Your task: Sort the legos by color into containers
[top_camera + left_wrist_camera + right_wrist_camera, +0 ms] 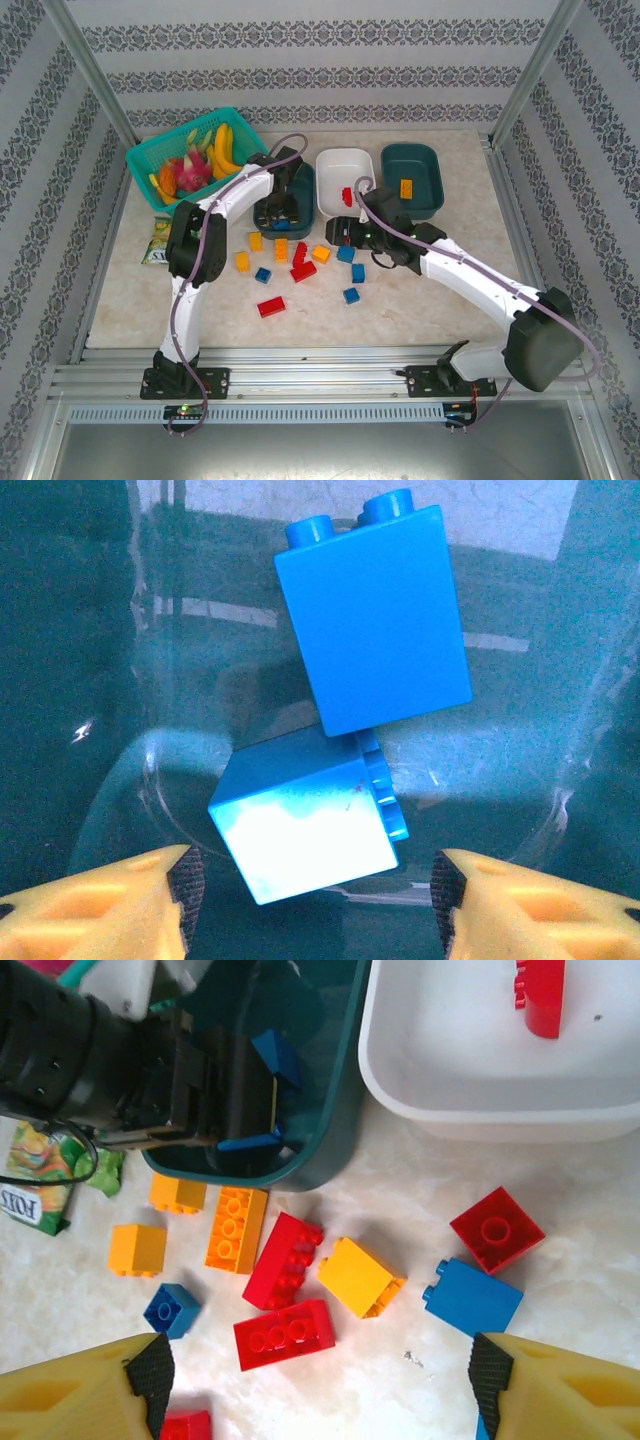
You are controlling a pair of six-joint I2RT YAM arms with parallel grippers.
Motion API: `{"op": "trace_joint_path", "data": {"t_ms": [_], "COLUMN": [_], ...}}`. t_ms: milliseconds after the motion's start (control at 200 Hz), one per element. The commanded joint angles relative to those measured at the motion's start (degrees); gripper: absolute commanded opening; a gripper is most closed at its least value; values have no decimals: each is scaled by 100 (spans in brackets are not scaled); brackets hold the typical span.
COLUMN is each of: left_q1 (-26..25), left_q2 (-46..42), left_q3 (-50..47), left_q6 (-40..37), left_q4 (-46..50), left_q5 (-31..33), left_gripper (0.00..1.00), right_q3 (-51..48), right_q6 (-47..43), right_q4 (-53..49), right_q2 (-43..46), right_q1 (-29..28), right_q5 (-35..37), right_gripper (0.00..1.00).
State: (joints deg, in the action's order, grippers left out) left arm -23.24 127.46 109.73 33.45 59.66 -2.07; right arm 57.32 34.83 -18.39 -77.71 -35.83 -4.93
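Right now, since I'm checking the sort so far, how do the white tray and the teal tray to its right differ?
The white tray is white; the right teal tray is dark teal. The white tray holds a red brick; the right teal tray holds an orange brick. Both are shallow, oblong, round-cornered and about the same size, and they sit side by side.

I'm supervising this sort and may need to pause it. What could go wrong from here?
1. The left pincer sits low in the teal tray with a blue brick between its open fingers; lifting off could drag it out.
2. Below the right pincer a red brick lies close between an orange brick and a yellow brick, so closing there may catch mixed colours.
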Motion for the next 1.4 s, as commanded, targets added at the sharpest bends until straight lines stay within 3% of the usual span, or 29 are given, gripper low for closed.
{"op": "trace_joint_path", "data": {"t_ms": [0, 190, 430, 565, 689, 869, 1194, 1394], "left_q1": [-39, -72, -70, -67, -66, -67, -67, -67], "left_q2": [-648, -2295, -4817, -6052, -6848, -7361, -7403, -7392], "left_q3": [88, -1197, -3959, -5121, -5628, -5813, -5656, -5620], "left_q6": [121, 391, 565, 770, 908, 927, 804, 796], "left_q4": [235, -780, -2343, -2462, -2352, -2094, -1958, -1959], "left_q5": [101, -133, -1039, -1026, -1046, -1006, -1012, -1036], "left_gripper": [65, 69, 72, 73, 74, 74, 74, 74], "right_q3": [458, 903, 1576, 1995, 2213, 2499, 2749, 2724], "right_q6": [94, 1283, 2864, 3470, 3905, 3990, 3903, 3866], "right_q4": [-713, -1099, -1434, -1506, -1669, -1969, -2143, -1978], "right_q2": [-308, -1008, -2149, -2698, -3031, -3333, -3833, -3935], "right_q1": [-251, -522, -611, -620, -581, -550, -555, -529], "right_q5": [385, 491, 488, 462, 572, 769, 809, 874], "right_gripper": [74, 62, 71, 73, 72, 70, 68, 59]}}
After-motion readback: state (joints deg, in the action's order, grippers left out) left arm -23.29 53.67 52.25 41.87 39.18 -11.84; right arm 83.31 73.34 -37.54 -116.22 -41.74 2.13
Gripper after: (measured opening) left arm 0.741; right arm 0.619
